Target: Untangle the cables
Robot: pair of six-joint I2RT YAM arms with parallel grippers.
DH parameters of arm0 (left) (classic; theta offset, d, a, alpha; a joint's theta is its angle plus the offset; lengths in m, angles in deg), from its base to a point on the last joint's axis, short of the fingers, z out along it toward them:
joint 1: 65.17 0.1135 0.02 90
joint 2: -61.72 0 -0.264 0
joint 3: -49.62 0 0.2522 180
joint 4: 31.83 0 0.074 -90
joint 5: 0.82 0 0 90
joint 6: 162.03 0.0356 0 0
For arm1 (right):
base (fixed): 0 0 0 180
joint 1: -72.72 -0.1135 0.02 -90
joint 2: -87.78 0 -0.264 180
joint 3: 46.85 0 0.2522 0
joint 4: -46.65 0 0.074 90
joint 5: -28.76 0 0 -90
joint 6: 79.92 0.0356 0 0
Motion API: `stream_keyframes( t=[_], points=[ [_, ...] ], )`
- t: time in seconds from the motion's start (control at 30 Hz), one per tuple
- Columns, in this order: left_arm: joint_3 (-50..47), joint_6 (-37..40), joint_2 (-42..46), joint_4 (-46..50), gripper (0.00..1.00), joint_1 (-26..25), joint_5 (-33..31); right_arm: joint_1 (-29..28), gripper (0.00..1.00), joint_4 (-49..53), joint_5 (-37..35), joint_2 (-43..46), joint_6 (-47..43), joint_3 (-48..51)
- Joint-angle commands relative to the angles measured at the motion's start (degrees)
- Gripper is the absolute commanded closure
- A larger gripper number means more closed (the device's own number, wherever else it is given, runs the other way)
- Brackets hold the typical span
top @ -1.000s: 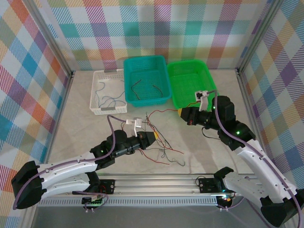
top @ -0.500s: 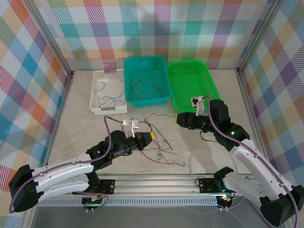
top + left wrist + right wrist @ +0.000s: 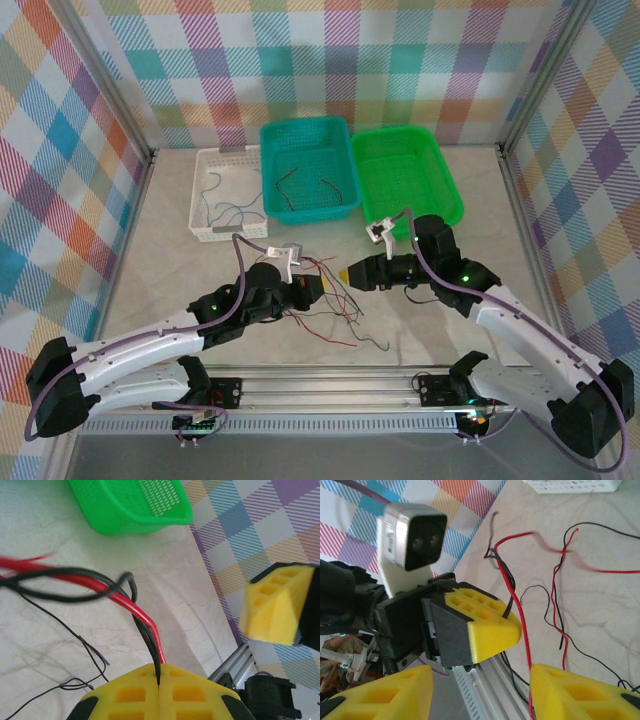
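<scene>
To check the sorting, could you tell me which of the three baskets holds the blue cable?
The white basket, leftmost in the row; the teal basket beside it holds only dark cables.

Left hand (image 3: pixel 314 288) clamped, right hand (image 3: pixel 349 272) parted.

**Edges and Blur Eat the Detail**

Left wrist view: the left gripper (image 3: pixel 159 684) is cut off by the bottom edge, the green basket (image 3: pixel 135 505) by the top, and the cables (image 3: pixel 90 582) smear soft as they run off the left. Right wrist view: the right gripper (image 3: pixel 482 692) loses its finger bases below, and the white basket (image 3: pixel 575 485) is a sliver. From above, the cables are too fine to sort strand from strand.
</scene>
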State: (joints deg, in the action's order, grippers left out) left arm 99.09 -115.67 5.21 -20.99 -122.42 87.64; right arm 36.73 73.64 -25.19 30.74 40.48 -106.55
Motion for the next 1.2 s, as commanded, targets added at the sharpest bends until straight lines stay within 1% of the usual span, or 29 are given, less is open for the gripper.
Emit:
stream_keyframes(
  t=[0.0, 0.17, 0.3, 0.4, 0.47, 0.53, 0.57, 0.77, 0.9, 0.97, 1.17],
  points=[
    [1.28, 1.60, 1.35, -0.65, 1.00, -0.40, 0.89, -0.35, 0.46, -5.08, 0.92, -1.26, -0.97, 1.94],
    [0.03, 1.15, 2.24, -2.50, 1.00, -0.40, 2.90, -2.10, 0.44, -7.33, -1.38, -3.85, -2.10, 2.73],
    [-0.36, 1.01, 2.20, -3.32, 1.00, -0.40, 4.11, -3.35, 0.44, -9.52, -1.56, -6.20, -2.01, 2.87],
    [-0.37, 0.92, 2.27, -3.08, 1.00, -0.40, 4.02, -4.08, 0.47, -11.20, -1.59, -6.94, -1.93, 3.17],
    [-0.37, 0.85, 2.44, -3.07, 1.00, -0.40, 3.91, -4.35, 0.49, -12.04, -1.82, -6.98, -1.59, 3.58],
    [-0.37, 0.91, 2.68, -2.90, 1.00, -0.40, 3.66, -4.52, 0.54, -13.00, -1.80, -7.12, -1.26, 4.11],
    [-0.37, 0.94, 2.77, -2.89, 1.00, -0.40, 3.65, -4.57, 0.54, -13.19, -1.93, -7.21, -1.08, 4.25],
    [-0.62, 0.97, 3.40, -3.76, 1.00, -0.45, 3.82, -4.91, 0.53, -14.77, -3.45, -8.17, -0.34, 5.58],
    [-1.93, 1.22, 5.20, -5.17, 1.00, -0.40, 5.01, -4.89, 0.52, -13.61, -7.67, -8.59, -0.42, 5.92],
    [-2.54, 1.23, 5.90, -5.18, 1.00, -0.40, 5.07, -4.88, 0.52, -14.25, -7.44, -9.31, -0.34, 6.03],
    [-4.21, 0.83, 7.42, -6.21, 1.00, -0.40, 4.61, -4.97, 0.52, -20.35, -4.49, -11.53, 2.57, 7.12]
  ],
)
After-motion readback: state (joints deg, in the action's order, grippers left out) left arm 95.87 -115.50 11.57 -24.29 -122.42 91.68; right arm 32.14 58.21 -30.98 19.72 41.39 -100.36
